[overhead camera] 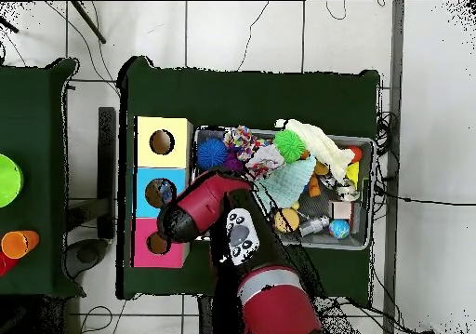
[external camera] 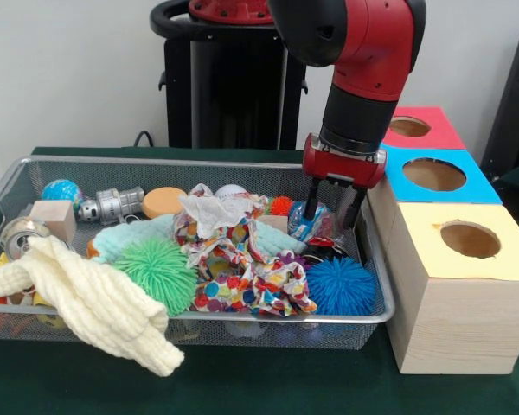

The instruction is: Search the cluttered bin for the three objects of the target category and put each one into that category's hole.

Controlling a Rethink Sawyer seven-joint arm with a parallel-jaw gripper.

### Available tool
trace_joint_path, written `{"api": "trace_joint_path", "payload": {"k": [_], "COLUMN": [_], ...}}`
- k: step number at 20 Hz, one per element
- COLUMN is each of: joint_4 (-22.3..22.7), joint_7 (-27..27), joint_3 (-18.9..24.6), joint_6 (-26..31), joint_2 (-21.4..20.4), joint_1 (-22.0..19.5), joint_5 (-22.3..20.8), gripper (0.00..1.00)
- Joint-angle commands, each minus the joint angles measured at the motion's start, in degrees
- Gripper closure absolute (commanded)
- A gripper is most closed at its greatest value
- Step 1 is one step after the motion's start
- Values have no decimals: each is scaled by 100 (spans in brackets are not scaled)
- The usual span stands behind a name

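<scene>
Hovering with black two-finger gripper (external camera: 335,214) open, straddling a shiny blue-and-red object (external camera: 308,221) directly beneath, at wire-mesh bin's (external camera: 376,259) box-side end.

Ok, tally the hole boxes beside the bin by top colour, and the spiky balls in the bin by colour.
Red box: 1
Blue box: 1
Yellow box: 1
Green spiky ball: 1
Blue spiky ball: 1
Orange spiky ball: 1
Purple spiky ball: 1
Total: 7
</scene>
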Motion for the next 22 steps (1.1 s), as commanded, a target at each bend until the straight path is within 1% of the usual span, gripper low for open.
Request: {"api": "trace_joint_path", "payload": {"k": [1, 15, 22], "joint_4": [65, 124, 107], "joint_7": [-132, -136, -235], "joint_3": [-117, -248, -258], "joint_6": [-293, -434, -636], "joint_2": [27, 23, 67], "joint_1": [126, 201, 134], "joint_5": [-301, -291, -407], "gripper": [0, 0, 0]}}
